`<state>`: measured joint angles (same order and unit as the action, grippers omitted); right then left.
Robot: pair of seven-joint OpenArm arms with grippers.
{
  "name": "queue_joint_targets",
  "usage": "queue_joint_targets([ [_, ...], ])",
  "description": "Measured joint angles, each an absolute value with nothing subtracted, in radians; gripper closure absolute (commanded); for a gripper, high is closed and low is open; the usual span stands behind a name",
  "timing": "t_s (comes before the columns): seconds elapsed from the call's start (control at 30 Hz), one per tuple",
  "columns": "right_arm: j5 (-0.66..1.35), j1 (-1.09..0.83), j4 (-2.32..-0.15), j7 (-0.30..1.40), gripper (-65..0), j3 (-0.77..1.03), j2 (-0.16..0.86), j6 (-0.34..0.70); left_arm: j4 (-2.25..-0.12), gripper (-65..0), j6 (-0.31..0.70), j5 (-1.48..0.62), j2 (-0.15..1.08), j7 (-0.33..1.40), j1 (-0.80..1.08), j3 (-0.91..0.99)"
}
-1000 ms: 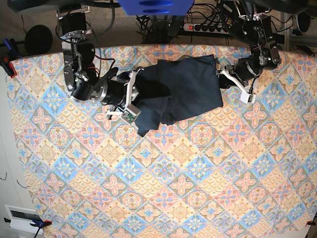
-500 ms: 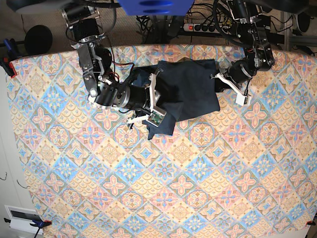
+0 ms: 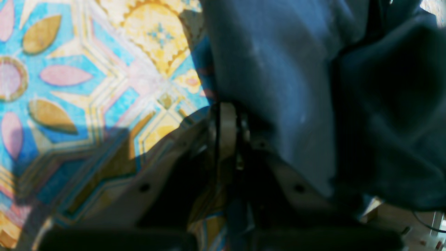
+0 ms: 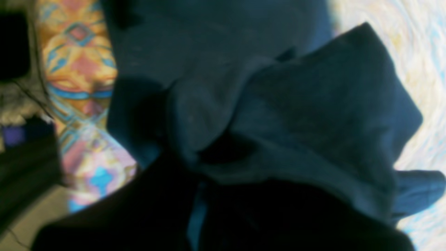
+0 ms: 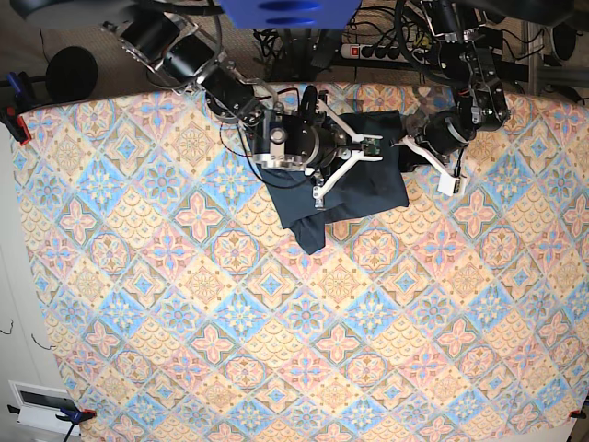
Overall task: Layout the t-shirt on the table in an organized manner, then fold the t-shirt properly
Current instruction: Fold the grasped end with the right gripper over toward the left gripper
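1. Lying bunched near the far edge of the table [image 5: 276, 322], the t-shirt [image 5: 377, 180] is a dark navy heap w/ several overlapping layers, not spread flat.
2. One narrow tail of the shirt sticks out toward the table's middle, lower-left of the heap in base view; rest sits as a rough block.
3. Right gripper [image 5: 342, 157] is over the shirt's middle, arm reaching in from base view's upper left. White finger bars sit right on the dark fabric.
4. Right wrist view: blurry, cloth fills most of the frame, a thick fold humps up just ahead of the gripper body. Jaws themselves are hidden by fabric & shadow; they read as pressed together. Looks like cloth is bunched at them, but can't tell for sure that it is pinched.
5. Left gripper [image 3: 228, 122] is at the shirt's edge on base view's right side, near the far table edge.
6. Left wrist view: pale fingers are closed tight together, tips meeting right at the hem of the shirt, fabric draping over & beside them. Looks pinched on the shirt edge.
7. Tile-pattern cloth (blue, pink, orange) shows bare to the left of that gripper in its wrist view.
8. Cables & a power strip [image 5: 386, 51] lie beyond the far table edge.
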<state>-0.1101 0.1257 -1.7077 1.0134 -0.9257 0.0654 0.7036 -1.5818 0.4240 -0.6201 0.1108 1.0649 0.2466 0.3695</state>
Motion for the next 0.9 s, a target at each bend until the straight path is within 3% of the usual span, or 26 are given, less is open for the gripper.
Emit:
queue_joint_targets([
  [0.1, -0.187, 0.138, -1.679, 1.007, -5.4, -0.979, 0.036, 0.696, -1.582, 0.0, 0.424, -0.620, 0.110, 1.065, 0.247, 0.369],
  [0.3, -0.254, 0.128, -1.688, 0.995, -25.6, -1.009, 0.034, 0.703, -1.582, 0.0, 0.424, -0.620, 0.110, 1.061, 0.247, 0.369],
  [0.9, -0.238, -0.046, -1.944, 0.883, -22.1, -0.680, 0.098, 0.706, -1.474, 0.0, 0.442, -0.661, 0.110, 1.028, 0.189, 0.368],
])
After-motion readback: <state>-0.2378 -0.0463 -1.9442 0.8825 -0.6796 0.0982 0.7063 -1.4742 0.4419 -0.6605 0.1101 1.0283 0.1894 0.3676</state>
